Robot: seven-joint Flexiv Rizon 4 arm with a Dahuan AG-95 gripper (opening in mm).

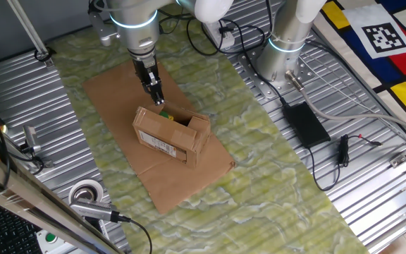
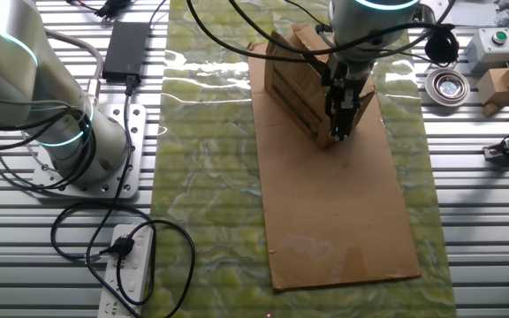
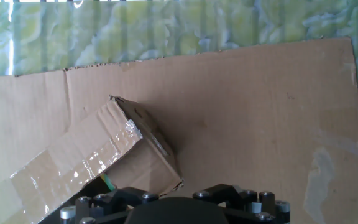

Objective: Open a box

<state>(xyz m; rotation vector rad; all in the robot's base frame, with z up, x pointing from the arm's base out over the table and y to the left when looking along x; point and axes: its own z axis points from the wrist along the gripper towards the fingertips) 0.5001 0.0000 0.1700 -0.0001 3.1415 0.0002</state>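
While poised upright beside the box (image 1: 170, 132), jaws (image 1: 158, 99) pointing down, spread unclear.

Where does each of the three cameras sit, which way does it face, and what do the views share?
One fixed view: high at a table side, looking down on the box on the cardboard sheet; shows the arm and gripper.
The other fixed view: high on the opposite side, facing back; the gripper hangs in front of the box; a second arm's base at left.
Hand view: on the hand, looking down at a box flap; only the gripper's dark body shows.
Shared: box and sheet in all three.
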